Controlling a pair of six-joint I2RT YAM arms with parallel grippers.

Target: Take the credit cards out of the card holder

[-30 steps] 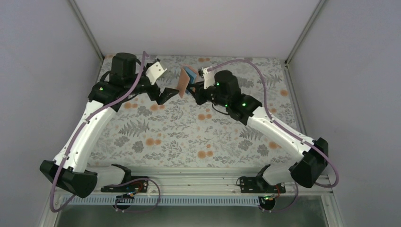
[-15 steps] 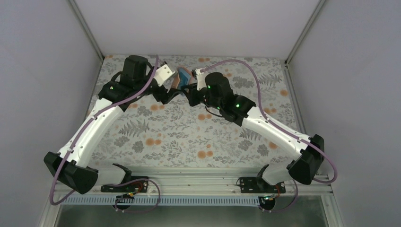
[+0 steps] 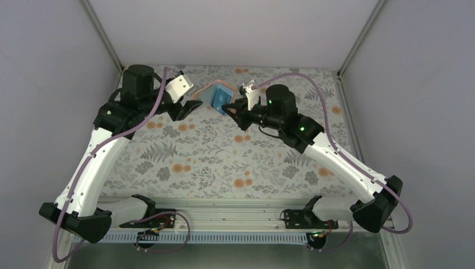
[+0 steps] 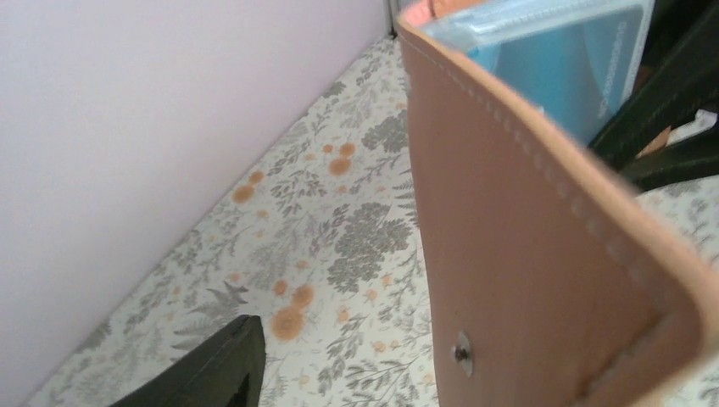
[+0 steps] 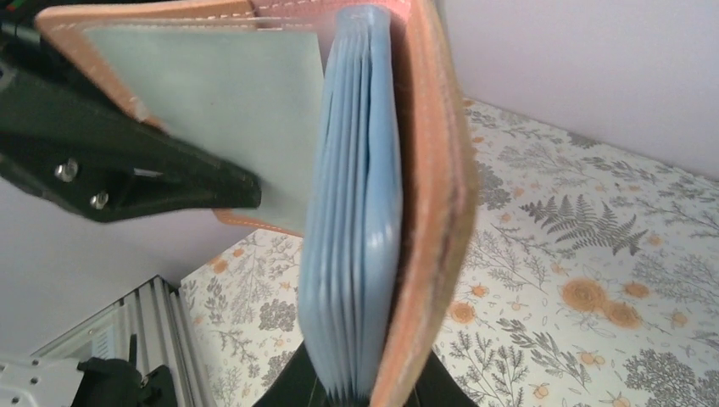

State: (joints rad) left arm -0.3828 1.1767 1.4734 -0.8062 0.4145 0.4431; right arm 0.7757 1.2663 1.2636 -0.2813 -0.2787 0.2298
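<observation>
Rivet point(image 4: 461, 352) on card holder point(image 4: 543, 254) cover, left wrist view only

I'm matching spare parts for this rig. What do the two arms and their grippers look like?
The left arm and right arm have white links between bulky black joints, with small green lights. A purple cable loops along each. The left gripper and right gripper have black fingers and a white camera bracket.

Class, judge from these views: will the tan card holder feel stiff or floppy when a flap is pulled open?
The card holder has a stitched, curved cover, so it probably flexes rather than snaps. Its blue sleeves fan apart, so they will likely flop once opened.
</observation>
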